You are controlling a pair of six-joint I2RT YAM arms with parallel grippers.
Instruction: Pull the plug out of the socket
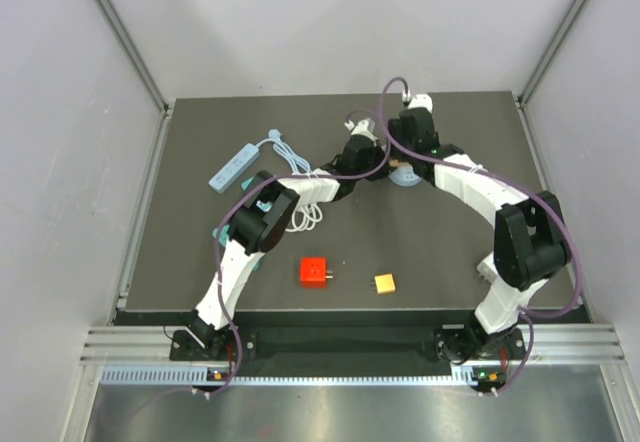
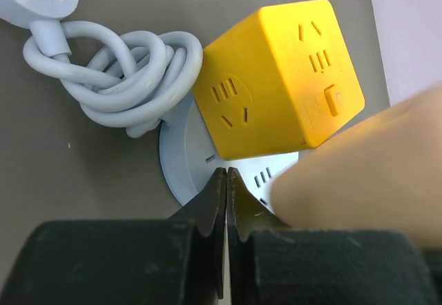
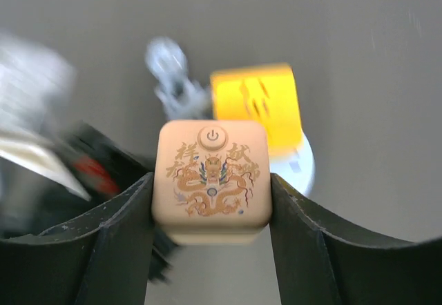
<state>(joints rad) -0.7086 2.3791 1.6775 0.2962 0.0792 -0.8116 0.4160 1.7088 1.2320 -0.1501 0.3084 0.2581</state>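
**Asker:** Where was the plug, and how did your claws stand?

**Me:** My right claw (image 3: 211, 181) was pinching the peach cube plug (image 3: 211, 212) from both sides, with its power button facing the camera. My left claw (image 2: 226, 175) was pressed together, its tips down on the round blue socket (image 2: 181, 161). The socket was at about 2 o'clock on the table (image 1: 450, 252) in the top view.

**Asker:** What could have gone wrong from there?

**Me:** I judged the socket to be light. If my left tips slid off its smooth face, the base could rise together with the plug. The yellow cube (image 2: 276, 77), at 1 o'clock from those tips, could then tip over with it. A slanted pull could also jam the pins. Or the plug could slip, because my fingers held only its smooth sides.

**Asker:** Did the views tell you different things?

**Me:** Yes. The left wrist showed the socket face and the coiled cord (image 2: 124, 77) at 10 o'clock, but the plug was only a blur at 4 o'clock. The right wrist showed my grip clearly, yet not whether the pins were out. The top view almost hid the socket under my arms, but it showed a red cube (image 1: 314, 271) toward 7 o'clock from it, well apart.
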